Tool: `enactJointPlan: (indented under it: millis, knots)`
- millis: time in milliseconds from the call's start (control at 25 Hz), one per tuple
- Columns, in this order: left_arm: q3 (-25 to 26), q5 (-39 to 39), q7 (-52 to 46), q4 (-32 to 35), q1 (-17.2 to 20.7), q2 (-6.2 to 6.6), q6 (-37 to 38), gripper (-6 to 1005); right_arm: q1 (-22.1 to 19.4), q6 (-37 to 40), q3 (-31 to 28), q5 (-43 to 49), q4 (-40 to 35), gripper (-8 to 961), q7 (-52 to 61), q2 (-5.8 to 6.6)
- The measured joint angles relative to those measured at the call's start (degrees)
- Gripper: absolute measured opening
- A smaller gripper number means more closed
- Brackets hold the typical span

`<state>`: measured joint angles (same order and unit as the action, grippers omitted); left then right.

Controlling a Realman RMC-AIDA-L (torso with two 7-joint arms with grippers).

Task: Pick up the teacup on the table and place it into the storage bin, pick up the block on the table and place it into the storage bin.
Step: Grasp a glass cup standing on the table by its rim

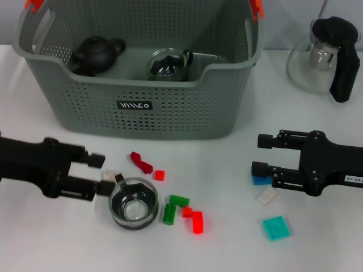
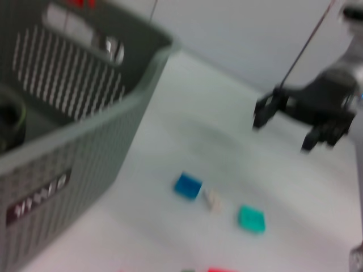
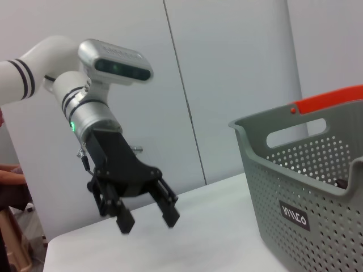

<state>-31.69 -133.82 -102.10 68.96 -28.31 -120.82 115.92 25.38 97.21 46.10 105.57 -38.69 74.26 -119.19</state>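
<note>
Left claw (image 1: 101, 174) spread, teacup (image 1: 134, 202) below at its 4 o'clock on desk (image 1: 51, 238). Right claw (image 1: 260, 154) spread, blue block (image 1: 260, 180) just below. Storage bin (image 1: 142, 105) at 12.

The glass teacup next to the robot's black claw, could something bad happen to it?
Maybe. The open left gripper hovers above the desk beside the clear glass teacup, with a small white block below its fingertips, so it might grab the block or knock the cup. The red and green blocks nearby could get pushed. The grey perforated storage bin already holds a black teapot and glass cup, risking a clink.
</note>
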Motion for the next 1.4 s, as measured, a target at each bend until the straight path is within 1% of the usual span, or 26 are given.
enactJointPlan:
  millis: [240,480,560,800,920,1000,1200,1400]
  knots:
    - [-5.01,-7.4,-3.96,1.29,-1.95,-0.11,-3.12,720,0.02,-0.1,-0.03,-0.01,0.08,665,0.01,0.1]
    - [-12.11,-11.76,-13.49,1.25,-4.81,-0.34,-8.76,719,0.02,-0.15,0.15,-0.01,0.11,665,0.04,0.11]
    - [-15.25,-13.2,-16.77,1.67,-5.27,-0.7,-10.71,719,0.02,-0.1,0.06,-0.02,0.11,665,0.09,0.11]
    - [-26.7,-20.83,-25.07,5.68,-5.05,-3.2,-16.33,718,0.02,-0.04,-0.09,-0.01,0.11,666,0.1,0.19]
    - [-32.76,-22.58,-29.38,7.07,-4.68,-3.49,-17.92,718,0.02,-0.13,-0.11,-0.01,0.11,666,0.1,0.19]
    - [-35.1,-23.67,-30.99,7.25,-4.68,-3.52,-19.25,717,0.02,-0.21,-0.12,-0.01,0.12,666,0.1,0.19]
    - [-38.67,-25.0,-32.4,6.44,-4.92,-3.66,-21.43,717,0.02,-0.32,-0.12,-0.01,0.12,666,0.1,0.19]
    - [-39.4,-26.03,-32.93,5.98,-5.06,-3.69,-22.34,716,0.02,-0.39,-0.15,-0.01,0.12,666,0.1,0.19]
